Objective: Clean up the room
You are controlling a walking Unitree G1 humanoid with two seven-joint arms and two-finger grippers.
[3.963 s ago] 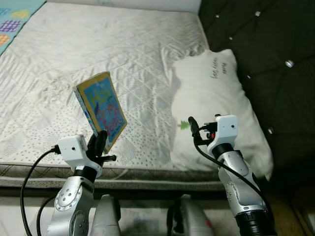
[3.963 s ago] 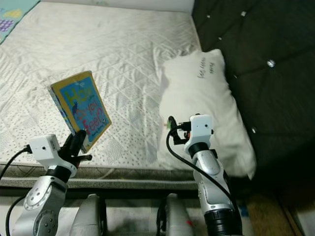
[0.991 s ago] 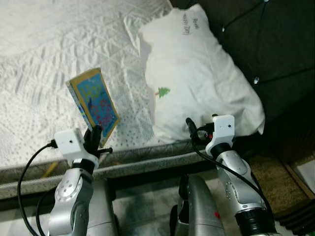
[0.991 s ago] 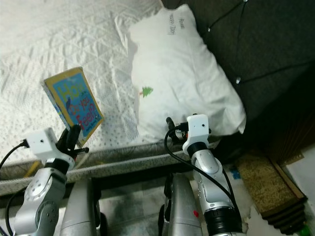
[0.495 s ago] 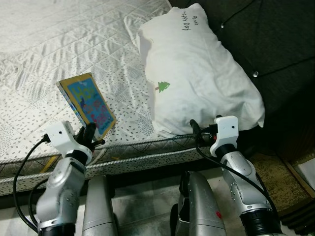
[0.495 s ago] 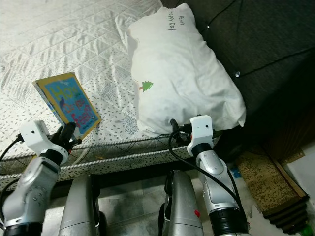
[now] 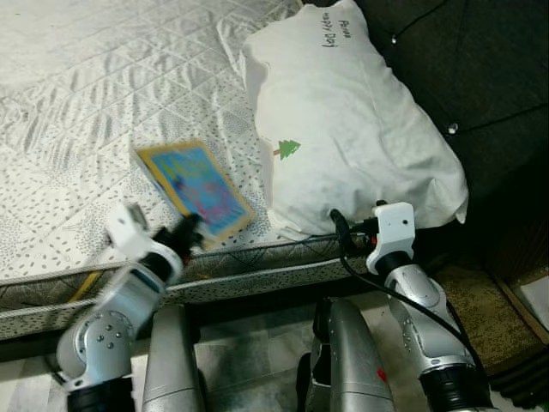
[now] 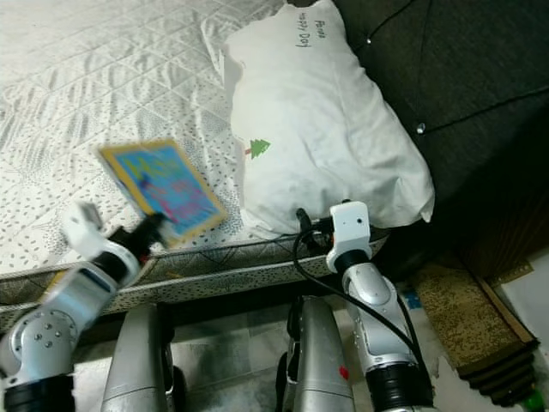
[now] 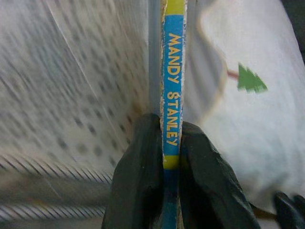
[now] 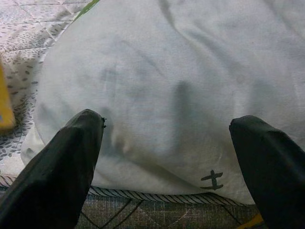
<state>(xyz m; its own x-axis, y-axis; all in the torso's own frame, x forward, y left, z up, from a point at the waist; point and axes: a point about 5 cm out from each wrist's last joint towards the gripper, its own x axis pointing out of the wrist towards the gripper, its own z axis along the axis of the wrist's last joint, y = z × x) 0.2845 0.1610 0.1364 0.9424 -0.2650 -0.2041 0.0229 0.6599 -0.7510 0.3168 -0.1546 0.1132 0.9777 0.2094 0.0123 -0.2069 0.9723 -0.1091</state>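
Observation:
My left gripper (image 7: 187, 230) is shut on the lower edge of a yellow-and-blue picture book (image 7: 195, 186), which tilts low over the bed's front edge, cover up. In the left wrist view the two fingers (image 9: 143, 171) pinch the book's spine (image 9: 171, 95), which reads MANDY STANLEY. My right gripper (image 7: 336, 225) stands open just in front of a white pillow (image 7: 343, 120) with a small green tree on it. The right wrist view has the wide-apart fingers (image 10: 71, 157) facing the pillow (image 10: 162, 81) with nothing between them.
The white quilted mattress (image 7: 94, 94) spreads to the left and back. A dark tufted headboard (image 7: 480, 77) stands to the right of the pillow. Below the bed's front edge (image 7: 257, 270) lies pale floor, with a brown mat (image 7: 480, 300) at the right.
My left arm has swung right and tipped the book from nearly upright to a low slant, closer to the pillow. The right arm has barely moved. The view shifted downward.

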